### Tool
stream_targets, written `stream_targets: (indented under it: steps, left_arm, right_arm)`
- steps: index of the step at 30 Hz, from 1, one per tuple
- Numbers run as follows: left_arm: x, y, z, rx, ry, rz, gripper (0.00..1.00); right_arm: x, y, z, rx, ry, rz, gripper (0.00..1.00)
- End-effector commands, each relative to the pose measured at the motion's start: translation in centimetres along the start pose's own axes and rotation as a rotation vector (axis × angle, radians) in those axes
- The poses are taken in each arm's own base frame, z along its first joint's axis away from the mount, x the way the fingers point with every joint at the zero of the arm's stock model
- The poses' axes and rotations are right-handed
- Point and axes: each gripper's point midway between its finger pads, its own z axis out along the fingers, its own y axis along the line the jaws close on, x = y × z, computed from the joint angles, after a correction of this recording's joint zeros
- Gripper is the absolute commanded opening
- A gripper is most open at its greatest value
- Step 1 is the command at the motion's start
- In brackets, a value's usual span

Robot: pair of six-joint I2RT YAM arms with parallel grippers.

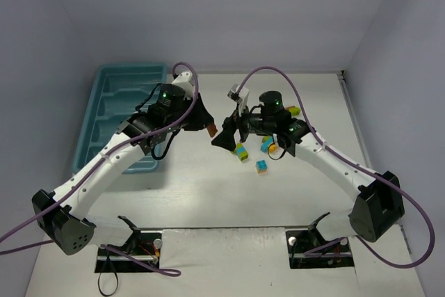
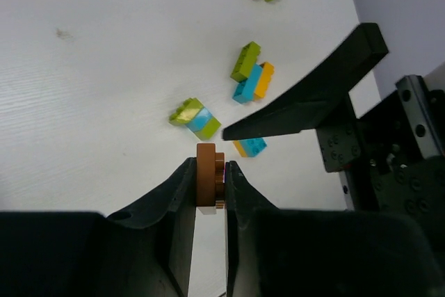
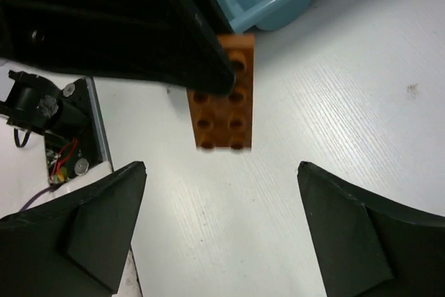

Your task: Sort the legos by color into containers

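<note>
The left claw grips a brown brick (one finger on its studded face) above the desk. The right claw stands wide, facing that brick without touching it. Other legos lie loose nearby; the teal tray sits far left

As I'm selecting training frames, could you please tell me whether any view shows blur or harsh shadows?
Top external: even light, soft shadows on white table. Left wrist: brown studded plastic brick sharp, black fingers featureless. Right wrist: the brick's lower edge looks smeared.
</note>
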Motion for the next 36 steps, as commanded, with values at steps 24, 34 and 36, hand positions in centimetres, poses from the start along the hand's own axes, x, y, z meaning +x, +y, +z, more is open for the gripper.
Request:
stream_targets:
  steps: [24,34,36]
  left_arm:
    - [-5.7,35.9,-2.7,-0.754,-0.188,-0.276,0.14]
    - [-5.7,36.8,-1.9,-0.761,-0.190,-0.297,0.57]
    - [-6.1,36.1,-2.6,-0.756,-0.205,-0.286,0.64]
  right_arm:
    - [3.1,-10.7,-6.9,0.505,-0.009,0.223,0.89]
    - [6.0,-12.9,-7.3,0.637,0.040,0.340,0.77]
    - [6.9,-12.8,-7.3,0.642,0.071,0.367,0.69]
